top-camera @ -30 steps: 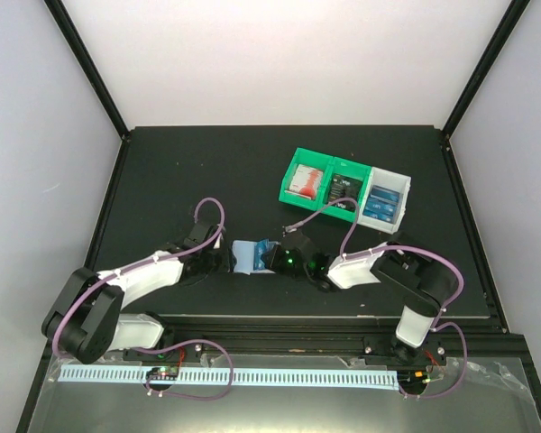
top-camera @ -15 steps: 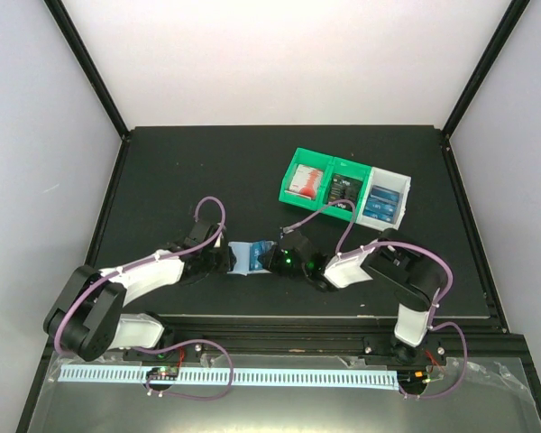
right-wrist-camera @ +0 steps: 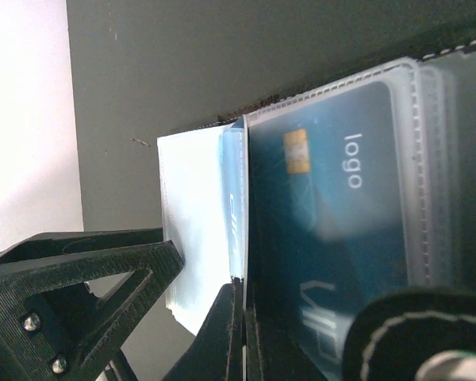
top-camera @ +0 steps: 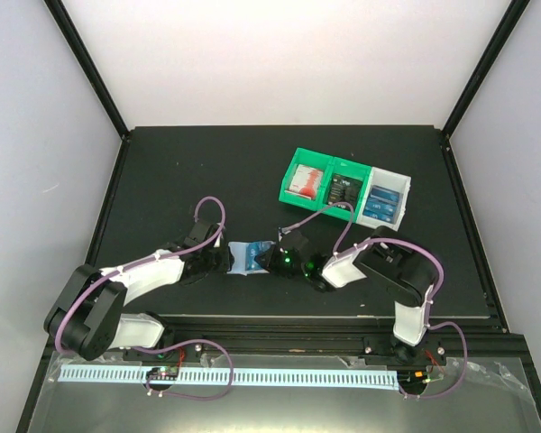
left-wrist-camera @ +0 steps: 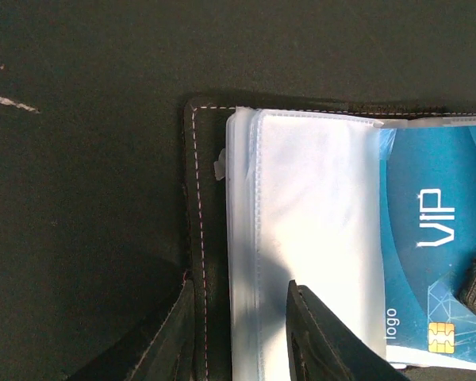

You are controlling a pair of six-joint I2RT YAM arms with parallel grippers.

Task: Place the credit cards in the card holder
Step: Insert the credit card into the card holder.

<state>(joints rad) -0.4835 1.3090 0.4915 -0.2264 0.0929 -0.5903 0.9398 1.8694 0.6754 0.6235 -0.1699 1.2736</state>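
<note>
The black card holder (top-camera: 251, 256) lies open at the near middle of the counter (top-camera: 207, 171). Its clear sleeves (left-wrist-camera: 309, 238) are fanned, with a blue VIP card (left-wrist-camera: 436, 238) inside. The left pincer (left-wrist-camera: 239, 300) narrowly straddles its left edge; I cannot tell whether it grips. The right pincer (right-wrist-camera: 242, 311) is closed by the card. The counter is matte black and the walls (top-camera: 270, 63) are white.

Blue card (left-wrist-camera: 428, 238): "VIP" and "logo", white print.
</note>
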